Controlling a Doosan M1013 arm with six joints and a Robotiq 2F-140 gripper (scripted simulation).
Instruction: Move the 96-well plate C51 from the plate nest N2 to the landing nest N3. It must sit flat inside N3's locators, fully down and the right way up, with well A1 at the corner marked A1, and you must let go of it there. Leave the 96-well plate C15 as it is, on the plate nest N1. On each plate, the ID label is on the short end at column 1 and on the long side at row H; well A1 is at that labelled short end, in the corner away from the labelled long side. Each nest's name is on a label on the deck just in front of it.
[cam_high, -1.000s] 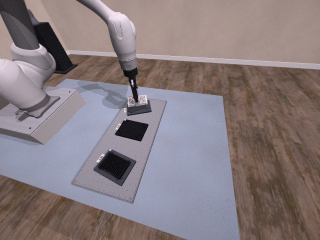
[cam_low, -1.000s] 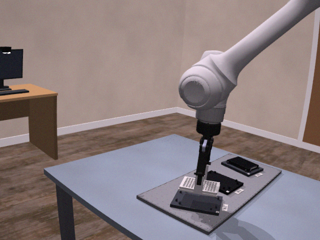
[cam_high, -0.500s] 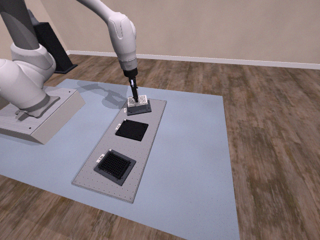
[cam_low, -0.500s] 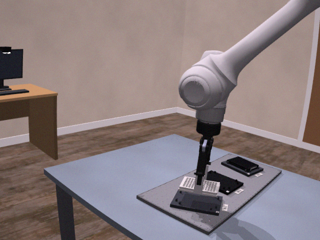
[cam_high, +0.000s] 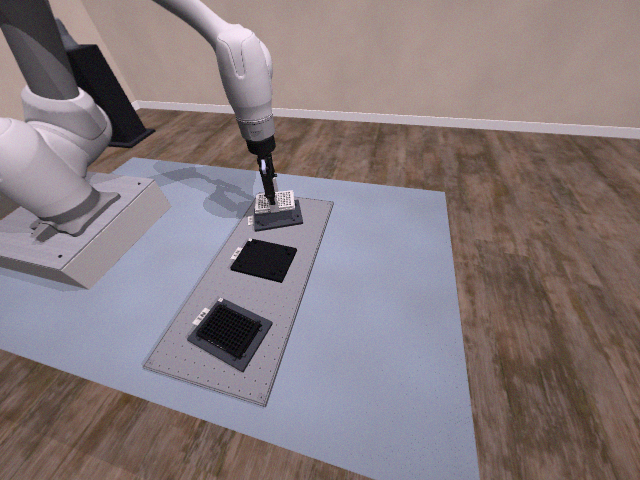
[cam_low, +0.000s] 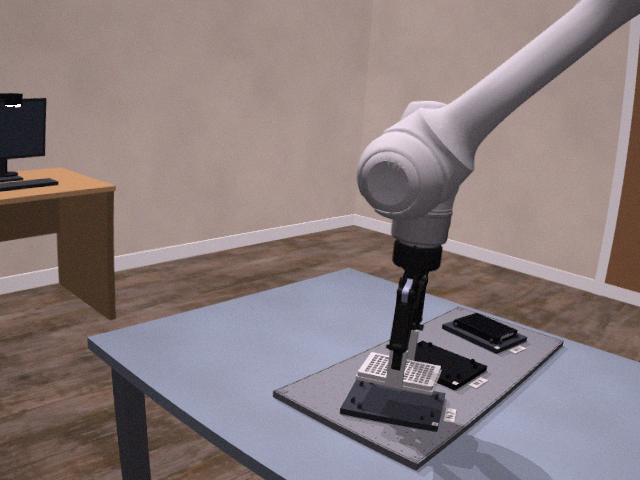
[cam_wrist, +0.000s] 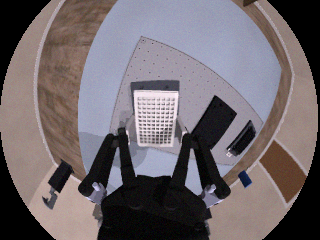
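Two plates, three nests, one gripper.
Gripper (cam_low: 397, 365) is pinching white plate (cam_low: 421, 374) (between fingers), hanging just above near nest (cam_low: 392, 405); black plate (cam_low: 484, 327) is sitting apart.

The arm (cam_high: 242, 67) has smooth, rounded, off-white link housings with grey shading at the joints. One joint housing (cam_low: 408, 180) ends in a circular, slightly recessed cap. A pale grey ringed collar joins the last link to a black cylindrical wrist flange (cam_low: 417, 255). The gripper (cam_wrist: 156, 143) is black, with a broad dark body, two slender linkage fingers and pale grey fittings at the outer knuckles. The arm's foot stands on a light grey rectangular pedestal (cam_high: 129, 227).
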